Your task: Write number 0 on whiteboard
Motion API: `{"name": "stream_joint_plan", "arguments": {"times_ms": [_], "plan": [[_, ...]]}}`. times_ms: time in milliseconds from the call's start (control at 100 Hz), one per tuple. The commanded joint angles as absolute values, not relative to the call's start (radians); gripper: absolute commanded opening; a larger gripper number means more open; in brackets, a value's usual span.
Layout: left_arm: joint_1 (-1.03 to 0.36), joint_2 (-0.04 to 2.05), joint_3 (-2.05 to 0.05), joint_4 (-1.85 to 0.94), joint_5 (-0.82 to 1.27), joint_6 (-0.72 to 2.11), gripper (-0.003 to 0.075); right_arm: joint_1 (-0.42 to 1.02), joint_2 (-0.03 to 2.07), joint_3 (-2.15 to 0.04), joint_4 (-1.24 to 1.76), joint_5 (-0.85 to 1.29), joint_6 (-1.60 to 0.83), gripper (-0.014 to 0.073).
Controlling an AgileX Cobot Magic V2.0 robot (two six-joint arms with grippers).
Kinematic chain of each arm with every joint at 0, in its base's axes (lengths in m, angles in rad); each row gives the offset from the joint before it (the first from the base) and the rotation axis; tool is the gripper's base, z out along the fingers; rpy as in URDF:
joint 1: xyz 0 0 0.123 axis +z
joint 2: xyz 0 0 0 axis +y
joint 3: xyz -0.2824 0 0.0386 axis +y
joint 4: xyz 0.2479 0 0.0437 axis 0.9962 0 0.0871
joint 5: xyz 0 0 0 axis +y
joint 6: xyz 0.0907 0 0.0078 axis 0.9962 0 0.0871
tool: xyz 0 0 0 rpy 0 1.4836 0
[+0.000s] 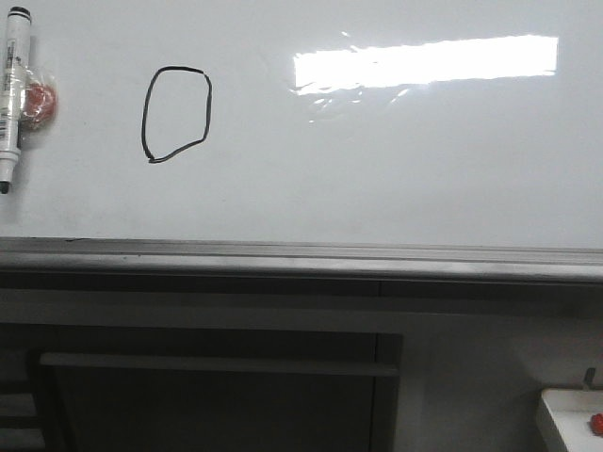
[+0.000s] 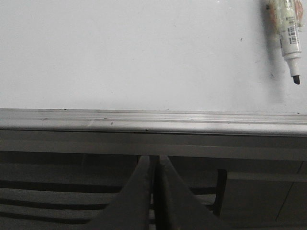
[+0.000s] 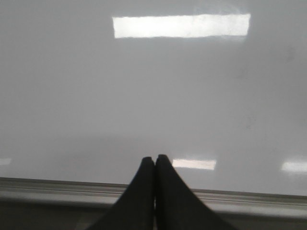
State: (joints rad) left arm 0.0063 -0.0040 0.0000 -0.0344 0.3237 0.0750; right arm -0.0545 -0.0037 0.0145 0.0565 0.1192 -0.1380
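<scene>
The number 0 (image 1: 177, 114), a thin black closed loop with a small tail at its lower left, stands on the left part of the whiteboard (image 1: 377, 160). The whiteboard also shows in the left wrist view (image 2: 134, 52) and the right wrist view (image 3: 153, 86). A white marker pen (image 1: 13, 94) with a black tip hangs on the board's far left; it shows in the left wrist view (image 2: 289, 36) too. My left gripper (image 2: 154, 158) is shut and empty, below the grey ledge (image 2: 144, 120). My right gripper (image 3: 154, 158) is shut and empty, facing the bare board. Neither gripper shows in the front view.
A bright rectangular glare (image 1: 424, 62) lies on the board's upper right. A red round thing (image 1: 40, 98) sits behind the pen. A dark cabinet panel (image 1: 217, 395) lies under the ledge (image 1: 301, 256). A white tray (image 1: 573, 419) with a red thing is at the lower right.
</scene>
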Motion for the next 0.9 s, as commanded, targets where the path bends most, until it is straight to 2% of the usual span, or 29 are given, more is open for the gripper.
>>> {"name": "stream_joint_plan", "arguments": {"times_ms": [0,240,890], "plan": [[0.007,-0.030,0.013,-0.044,0.252,0.068,-0.0020,-0.063,-0.032,0.039,0.046,0.095,-0.119,-0.0060],[0.007,-0.030,0.013,-0.044,0.252,0.068,-0.0020,-0.068,-0.030,0.039,0.046,0.314,-0.119,-0.0060],[0.007,-0.030,0.013,-0.044,0.252,0.068,-0.0020,-0.068,-0.030,0.039,0.046,0.307,-0.119,-0.0060]]}}
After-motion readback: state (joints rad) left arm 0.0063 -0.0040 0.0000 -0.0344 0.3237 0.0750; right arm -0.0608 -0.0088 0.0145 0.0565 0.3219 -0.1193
